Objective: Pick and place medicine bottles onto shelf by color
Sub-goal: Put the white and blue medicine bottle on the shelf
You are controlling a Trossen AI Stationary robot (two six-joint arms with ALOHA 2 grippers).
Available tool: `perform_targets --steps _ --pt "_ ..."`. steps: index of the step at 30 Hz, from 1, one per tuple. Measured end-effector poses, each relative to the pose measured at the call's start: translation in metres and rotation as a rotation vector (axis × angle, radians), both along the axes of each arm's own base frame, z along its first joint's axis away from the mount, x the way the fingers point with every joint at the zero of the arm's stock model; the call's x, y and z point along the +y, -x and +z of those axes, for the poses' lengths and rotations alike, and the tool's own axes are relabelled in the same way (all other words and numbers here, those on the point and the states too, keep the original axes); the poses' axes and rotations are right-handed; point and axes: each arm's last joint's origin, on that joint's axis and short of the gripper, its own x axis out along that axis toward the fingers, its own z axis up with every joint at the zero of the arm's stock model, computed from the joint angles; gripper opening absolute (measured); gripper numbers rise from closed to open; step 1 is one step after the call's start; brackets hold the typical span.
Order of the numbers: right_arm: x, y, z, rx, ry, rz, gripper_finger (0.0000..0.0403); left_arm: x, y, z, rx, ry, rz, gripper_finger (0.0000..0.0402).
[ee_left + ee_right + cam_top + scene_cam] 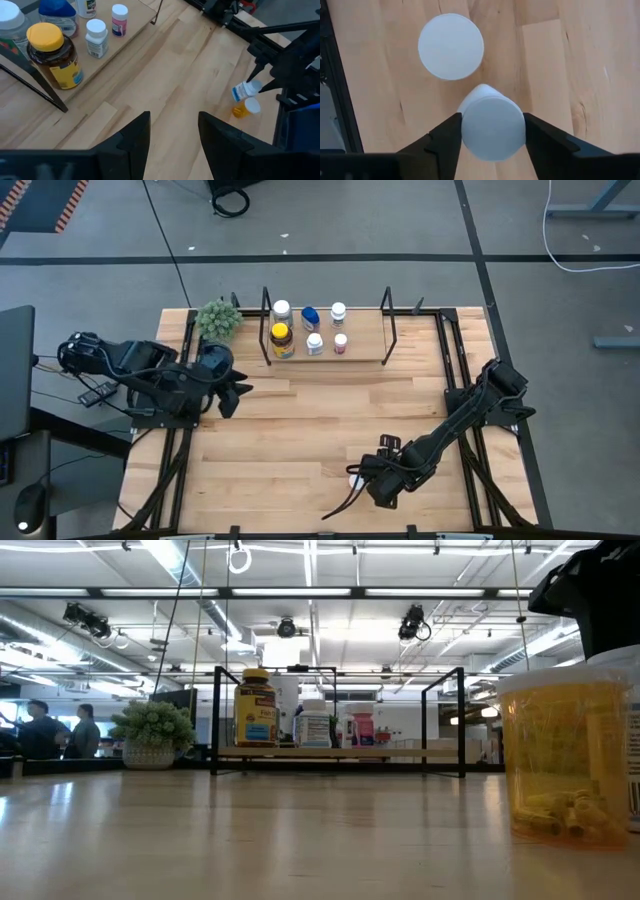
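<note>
The shelf point(360, 352) stands at the table's far middle and bears several bottles: an amber one with a yellow cap point(282, 340), a larger white one point(281, 310), a blue one point(310, 317) and small white ones point(315, 343). Near the table's near edge my right gripper point(492, 120) is closing on a small white bottle with a blue label point(243, 91). Right beside it an orange translucent bottle with a white cap point(245, 108) stands on its base. My left gripper point(174, 117) hovers open over the table's left part, near the shelf's left end. My right gripper has the white bottle's round cap point(492, 131) between its two fingers, coming from above and pointing down. The bottle stands upright on the table below the fingers.
A green fuzzy plant ball point(218, 320) sits left of the shelf at the far edge. Black wire uprights point(390, 325) close both shelf ends. Bare wood point(330, 415) lies between the shelf and my right gripper. People stand in the room beyond point(40, 730).
</note>
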Motion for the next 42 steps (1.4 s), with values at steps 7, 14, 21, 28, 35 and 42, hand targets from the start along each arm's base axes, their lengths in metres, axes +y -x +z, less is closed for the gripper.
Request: perform_targets --steps 7,14,21,28,35,42 --pt "-0.008 -0.005 0.006 0.02 0.014 -0.023 0.0188 -0.004 -0.011 -0.006 0.033 -0.012 0.0 0.0172" --pt "-0.04 -0.016 0.026 0.077 0.104 -0.142 0.019 -0.005 -0.013 -0.007 0.041 -0.015 0.0 0.0172" --pt "-0.092 -0.03 0.052 -0.006 0.091 -0.355 0.019 -0.004 -0.012 -0.008 0.051 -0.019 -0.002 0.0172" --pt "-0.165 -0.025 0.091 -0.091 0.076 -0.511 0.0189 -0.004 -0.012 -0.008 0.067 -0.045 -0.022 0.0172" --pt "-0.241 -0.011 0.111 -0.109 0.082 -0.612 0.0189 -0.004 -0.013 -0.007 0.059 -0.062 -0.041 0.0172" --pt "-0.293 -0.008 0.108 -0.11 0.099 -0.642 0.0189 -0.004 -0.013 -0.007 0.068 -0.091 -0.067 0.0172"
